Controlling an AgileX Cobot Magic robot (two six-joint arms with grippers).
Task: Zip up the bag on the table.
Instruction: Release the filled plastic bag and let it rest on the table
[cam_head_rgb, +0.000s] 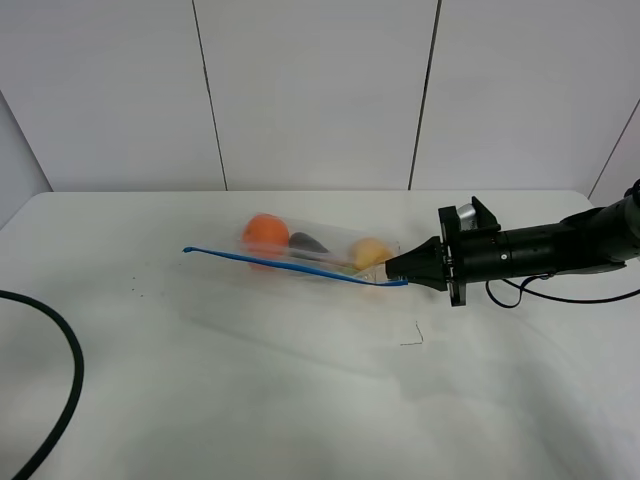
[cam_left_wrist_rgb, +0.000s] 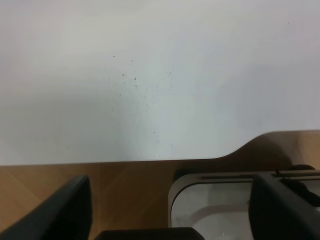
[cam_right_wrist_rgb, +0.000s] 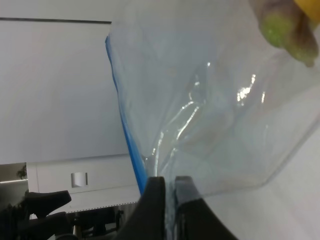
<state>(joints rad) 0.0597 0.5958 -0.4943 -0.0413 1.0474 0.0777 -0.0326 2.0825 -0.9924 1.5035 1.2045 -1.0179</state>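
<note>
The clear bag (cam_head_rgb: 310, 255) lies on the white table (cam_head_rgb: 300, 400), with an orange fruit (cam_head_rgb: 265, 233), a dark item (cam_head_rgb: 308, 243) and a yellow fruit (cam_head_rgb: 370, 252) inside. Its blue zipper strip (cam_head_rgb: 290, 265) runs along the near edge. My right gripper (cam_head_rgb: 398, 275) is shut on the strip's right end. The right wrist view shows the gripper (cam_right_wrist_rgb: 170, 187) pinching the strip (cam_right_wrist_rgb: 127, 135) and the bag's plastic (cam_right_wrist_rgb: 215, 115). My left gripper (cam_left_wrist_rgb: 170, 215) is open and empty, over the table's edge (cam_left_wrist_rgb: 150, 75), far from the bag and outside the exterior high view.
A black cable (cam_head_rgb: 60, 380) curves over the table's left front. A small dark mark (cam_head_rgb: 412, 340) lies on the table in front of the bag. Below the table edge in the left wrist view are a wooden floor and a white frame (cam_left_wrist_rgb: 210, 210).
</note>
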